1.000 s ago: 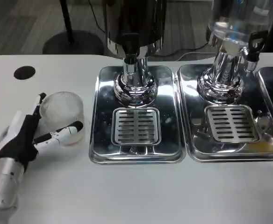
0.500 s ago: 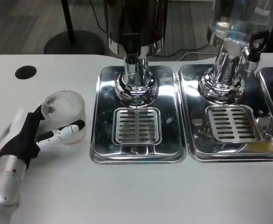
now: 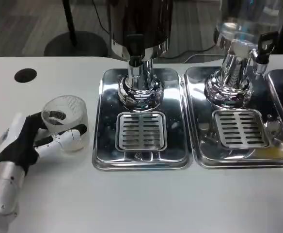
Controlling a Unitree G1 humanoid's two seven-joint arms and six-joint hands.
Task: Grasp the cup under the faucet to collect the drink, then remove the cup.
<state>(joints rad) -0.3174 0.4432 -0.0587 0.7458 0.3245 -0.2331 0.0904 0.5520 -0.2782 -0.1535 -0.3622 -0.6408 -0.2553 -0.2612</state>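
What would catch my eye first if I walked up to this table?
Probably the two shiny steel drip trays with slotted grates, each under a chrome drink dispenser at the back of the white table. Next, at the left, the robot's left hand wraps black and white fingers around a clear ribbed plastic cup standing beside the trays.

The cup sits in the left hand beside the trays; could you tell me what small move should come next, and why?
Probably carry the cup rightward onto the grate of the nearer tray, below the dark dispenser's faucet. The left hand already holds the clear cup on the white table, left of the tray, and the grate is bare, so nothing blocks the way.
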